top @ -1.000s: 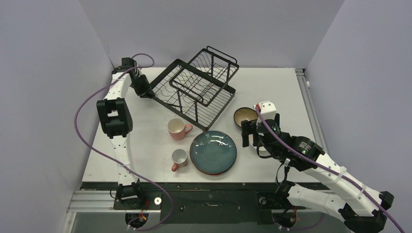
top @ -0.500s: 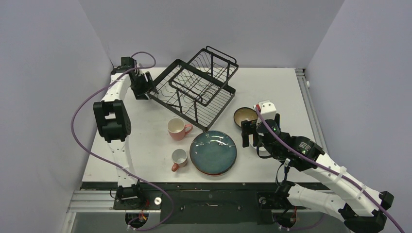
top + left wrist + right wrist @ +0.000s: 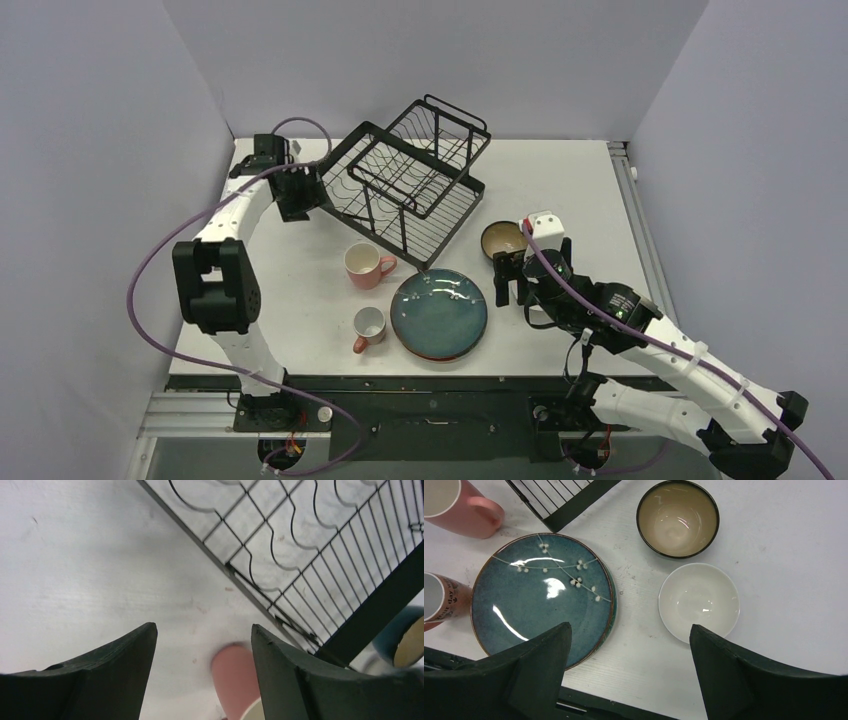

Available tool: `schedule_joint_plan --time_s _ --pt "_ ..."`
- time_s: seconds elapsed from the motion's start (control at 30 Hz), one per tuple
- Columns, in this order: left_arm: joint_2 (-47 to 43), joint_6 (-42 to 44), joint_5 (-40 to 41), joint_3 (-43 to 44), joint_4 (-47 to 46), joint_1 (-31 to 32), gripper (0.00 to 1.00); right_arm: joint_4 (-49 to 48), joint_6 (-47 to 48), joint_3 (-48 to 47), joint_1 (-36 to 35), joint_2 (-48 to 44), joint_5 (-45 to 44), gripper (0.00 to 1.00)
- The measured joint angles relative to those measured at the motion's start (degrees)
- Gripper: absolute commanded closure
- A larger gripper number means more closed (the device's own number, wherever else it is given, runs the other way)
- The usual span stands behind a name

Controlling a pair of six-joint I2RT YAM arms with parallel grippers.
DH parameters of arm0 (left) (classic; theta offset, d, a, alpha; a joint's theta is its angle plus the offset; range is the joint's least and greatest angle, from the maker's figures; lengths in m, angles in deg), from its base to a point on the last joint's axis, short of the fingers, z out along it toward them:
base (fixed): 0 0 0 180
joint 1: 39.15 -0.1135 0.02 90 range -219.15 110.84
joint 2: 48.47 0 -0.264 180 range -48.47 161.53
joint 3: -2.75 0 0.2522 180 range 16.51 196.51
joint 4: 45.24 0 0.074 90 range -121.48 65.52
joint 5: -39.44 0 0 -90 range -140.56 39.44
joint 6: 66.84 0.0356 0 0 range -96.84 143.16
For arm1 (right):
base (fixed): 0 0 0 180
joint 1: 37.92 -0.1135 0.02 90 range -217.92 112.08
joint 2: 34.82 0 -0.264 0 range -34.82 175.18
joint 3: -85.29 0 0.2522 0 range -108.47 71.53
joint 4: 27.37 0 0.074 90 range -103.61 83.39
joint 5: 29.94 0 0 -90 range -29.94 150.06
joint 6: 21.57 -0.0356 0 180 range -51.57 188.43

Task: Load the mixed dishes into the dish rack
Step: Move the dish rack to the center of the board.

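Hovering right pincer (image 3: 630,627), spread empty, above small white bowl (image 3: 699,602) (glazed, probably slick, brittle; favouring rim); left pincer (image 3: 203,627) spread too.

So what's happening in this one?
Nothing is loaded yet: the dish rack is empty. The left gripper is open beside a corner of the rack, holding nothing. The right gripper hangs open above the teal plate and small white bowl. The pink mug, orange-handled mug and brown bowl sit on the table.

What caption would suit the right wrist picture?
Open right gripper hovers over teal plate, brown bowl and small white bowl.
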Motion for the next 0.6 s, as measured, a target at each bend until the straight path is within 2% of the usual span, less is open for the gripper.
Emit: schedule_joint_plan --time_s 0.23,0.47,0.6 --pt "-12.4 -1.0 1.8 -12.0 -0.4 5.5 0.34 -0.4 -1.2 1.7 0.0 -0.8 -0.4 0.17" --pt "-27.1 -0.7 2.0 -21.0 -0.5 6.4 0.33 0.3 -3.0 3.1 0.4 -1.3 -2.7 0.17" --pt "-33.4 0.5 0.0 -24.7 -0.2 7.6 0.33 0.9 -3.9 4.5 2.9 -1.3 -2.8 0.17"
